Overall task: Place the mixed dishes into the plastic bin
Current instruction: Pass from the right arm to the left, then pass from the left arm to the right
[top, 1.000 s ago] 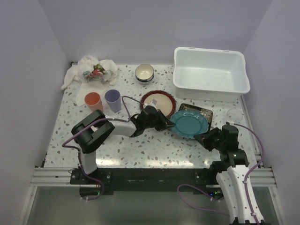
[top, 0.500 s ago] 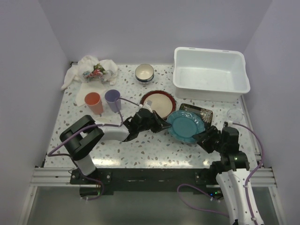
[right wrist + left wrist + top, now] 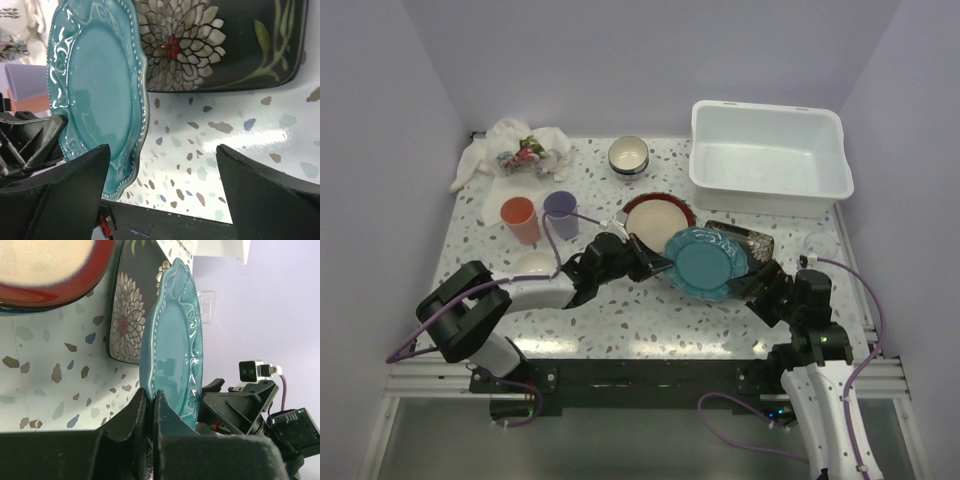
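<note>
A teal scalloped plate (image 3: 705, 262) (image 3: 172, 345) (image 3: 95, 80) stands tilted up on edge at the table's middle. My left gripper (image 3: 655, 265) (image 3: 150, 397) is shut on its left rim. My right gripper (image 3: 760, 290) (image 3: 161, 150) is open just right of the plate, whose rim lies beside its left finger, ungripped. A dark floral square plate (image 3: 752, 240) (image 3: 225, 45) lies flat behind. A red-rimmed cream plate (image 3: 655, 215) (image 3: 50, 270) sits to the left. The white plastic bin (image 3: 770, 155) stands at the back right with nothing showing inside.
An orange cup (image 3: 518, 213) and a purple cup (image 3: 560, 208) stand at the left. A small bowl (image 3: 628, 153) sits at the back centre. A white printed cloth (image 3: 515, 150) lies in the back left corner. A clear cup (image 3: 817, 243) stands near the right edge.
My right gripper has opened and let go of the teal plate. The left arm has drawn the plate leftward and tipped it up more steeply.
</note>
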Motion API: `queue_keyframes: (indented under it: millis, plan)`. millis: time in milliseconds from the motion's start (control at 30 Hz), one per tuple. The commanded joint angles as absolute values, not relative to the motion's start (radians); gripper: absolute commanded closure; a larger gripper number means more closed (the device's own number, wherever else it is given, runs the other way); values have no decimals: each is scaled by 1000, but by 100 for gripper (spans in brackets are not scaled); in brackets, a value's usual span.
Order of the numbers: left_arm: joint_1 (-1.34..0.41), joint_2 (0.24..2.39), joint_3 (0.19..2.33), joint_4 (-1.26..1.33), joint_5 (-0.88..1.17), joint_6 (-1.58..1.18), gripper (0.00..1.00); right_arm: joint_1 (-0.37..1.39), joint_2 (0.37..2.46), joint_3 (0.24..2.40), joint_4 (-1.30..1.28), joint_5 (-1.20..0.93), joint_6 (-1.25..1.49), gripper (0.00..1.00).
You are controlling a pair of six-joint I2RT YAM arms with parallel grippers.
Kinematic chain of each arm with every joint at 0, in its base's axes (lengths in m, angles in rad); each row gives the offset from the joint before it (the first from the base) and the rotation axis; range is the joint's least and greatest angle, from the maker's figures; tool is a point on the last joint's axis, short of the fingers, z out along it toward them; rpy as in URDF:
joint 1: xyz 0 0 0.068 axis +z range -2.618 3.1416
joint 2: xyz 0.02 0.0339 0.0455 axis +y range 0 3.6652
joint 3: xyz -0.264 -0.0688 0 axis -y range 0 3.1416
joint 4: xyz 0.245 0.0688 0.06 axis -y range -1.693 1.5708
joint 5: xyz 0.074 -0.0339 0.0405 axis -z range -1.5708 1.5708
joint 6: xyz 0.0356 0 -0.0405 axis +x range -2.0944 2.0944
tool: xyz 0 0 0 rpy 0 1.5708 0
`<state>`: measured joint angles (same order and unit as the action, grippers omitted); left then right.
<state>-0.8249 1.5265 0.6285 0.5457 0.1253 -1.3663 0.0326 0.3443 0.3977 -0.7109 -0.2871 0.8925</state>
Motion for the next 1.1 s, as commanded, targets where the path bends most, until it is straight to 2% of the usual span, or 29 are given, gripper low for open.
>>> queue_keyframes:
  millis: [0,300,567,667,700,767,800,900,1000,1067]
  plan:
    - [-818,1439,632,784,164,-1379,100,34,342,370,-553,-350,951,11]
    - [-818,1437,611,839,204,-1384,100,32,408,307,-338,-426,1026,17]
    - [-816,1431,603,856,216,-1385,100,32,442,272,-264,-451,1037,31]
    - [-816,1433,600,853,222,-1384,100,34,449,270,-259,-460,1028,47]
    - [-818,1433,598,850,224,-1379,100,34,449,273,-261,-463,1023,56]
    - [-818,1428,594,845,221,-1367,100,32,446,284,-274,-462,1014,67]
    - [-818,1425,591,842,221,-1362,100,32,445,290,-282,-460,1009,76]
    - [-810,1422,584,839,216,-1347,99,34,448,330,-313,-466,979,92]
    - [-795,1424,575,841,229,-1333,87,32,457,382,-345,-469,940,100]
    - [-779,1413,565,838,235,-1321,76,32,466,423,-363,-469,917,100]
